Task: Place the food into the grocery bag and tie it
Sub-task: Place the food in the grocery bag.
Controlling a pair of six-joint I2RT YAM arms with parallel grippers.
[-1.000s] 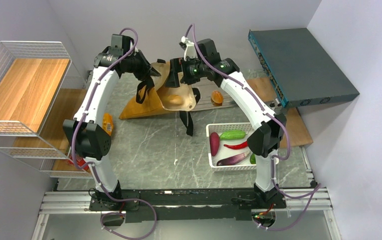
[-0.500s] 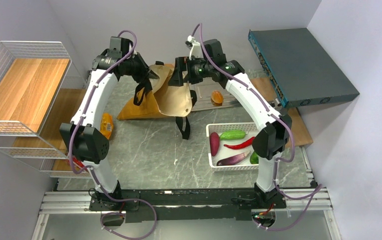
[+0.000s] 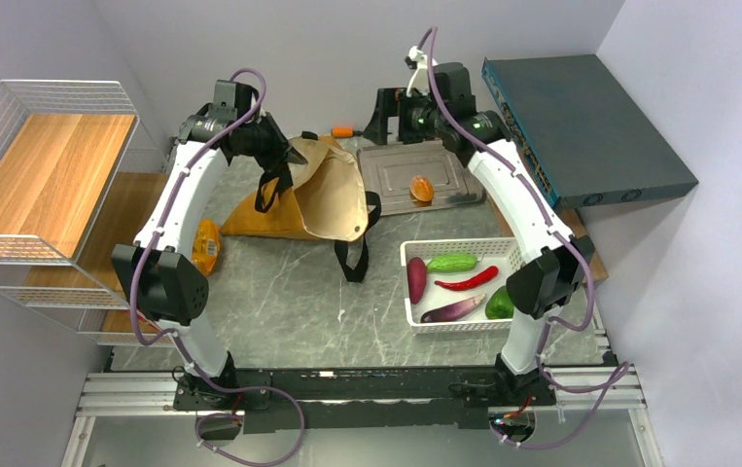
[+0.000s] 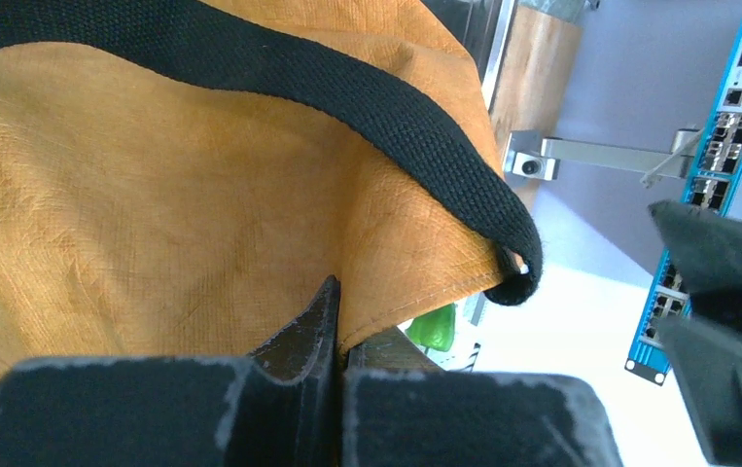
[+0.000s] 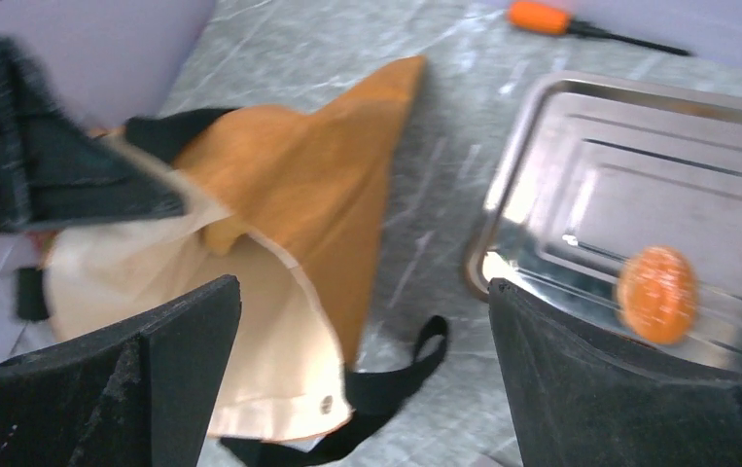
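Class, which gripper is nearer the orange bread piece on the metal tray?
Right: the right gripper hovers open just beyond the bread piece; the left gripper, clamping the grocery bag, sits farther left.

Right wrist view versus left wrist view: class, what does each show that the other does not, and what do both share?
Only the right wrist view: a silver metal tray holding a golden-brown bread piece, an orange-handled screwdriver, and the cream lining of the mustard-ochre fabric bag. Only the left wrist view: a blue network switch. Both: the left gripper shut on the bag's edge, the bag's ochre outside and its black webbing strap.
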